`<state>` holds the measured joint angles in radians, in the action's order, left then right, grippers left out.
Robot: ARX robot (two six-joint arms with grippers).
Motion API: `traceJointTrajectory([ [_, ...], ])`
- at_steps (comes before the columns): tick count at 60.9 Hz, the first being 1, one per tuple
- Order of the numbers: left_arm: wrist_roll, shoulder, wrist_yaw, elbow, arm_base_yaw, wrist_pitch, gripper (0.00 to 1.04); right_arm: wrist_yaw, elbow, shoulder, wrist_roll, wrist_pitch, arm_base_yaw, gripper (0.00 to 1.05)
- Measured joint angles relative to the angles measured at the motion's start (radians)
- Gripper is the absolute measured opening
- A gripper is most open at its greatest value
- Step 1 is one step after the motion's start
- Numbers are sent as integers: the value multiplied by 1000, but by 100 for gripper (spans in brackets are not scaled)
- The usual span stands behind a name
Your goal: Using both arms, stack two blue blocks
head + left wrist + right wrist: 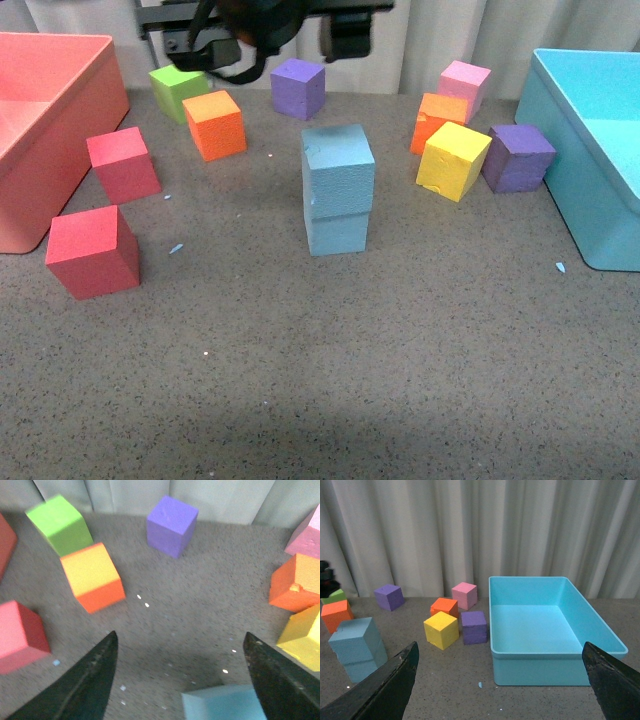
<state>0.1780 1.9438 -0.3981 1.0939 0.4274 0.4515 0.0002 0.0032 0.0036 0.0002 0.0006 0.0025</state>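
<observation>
The two blue blocks stand stacked in the middle of the table, the upper one (338,165) resting slightly askew on the lower one (337,233). In the right wrist view the stack (357,647) stands far off to one side. A black arm (235,40) hangs over the back of the table. My left gripper (182,640) is open and empty, above and behind the stack; only a corner of the upper block (225,706) shows between its fingers. My right gripper (500,650) is open and empty, facing the turquoise bin (545,667).
A coral bin (70,100) sits at the left, the turquoise bin (565,150) at the right. Two red cubes (93,252), an orange cube (215,124), a green cube (178,90) and a purple cube (298,87) lie left and behind; pink (465,85), orange (438,120), yellow (453,160) and purple (518,157) cubes lie right.
</observation>
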Motion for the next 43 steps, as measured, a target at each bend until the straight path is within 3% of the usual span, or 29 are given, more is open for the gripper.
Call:
traceJointTrajectory([
  [5, -85, -87, 33, -222, -45, 403, 50, 1, 0, 0, 0, 0, 0, 95],
  [7, -105, -123, 43, -280, -61, 496, 45, 1, 0, 0, 0, 0, 0, 95],
  [12, -137, -231, 77, -405, -103, 604, 31, 0, 0, 0, 0, 0, 0, 95],
  [22, -154, -367, 143, -614, -171, 641, 4, -2, 0, 0, 0, 0, 0, 95],
  [32, -165, -493, 217, -799, -236, 706, 4, -1, 0, 0, 0, 0, 0, 95],
  [43, -168, -674, 271, -934, -299, 646, 4, -2, 0, 0, 0, 0, 0, 95],
])
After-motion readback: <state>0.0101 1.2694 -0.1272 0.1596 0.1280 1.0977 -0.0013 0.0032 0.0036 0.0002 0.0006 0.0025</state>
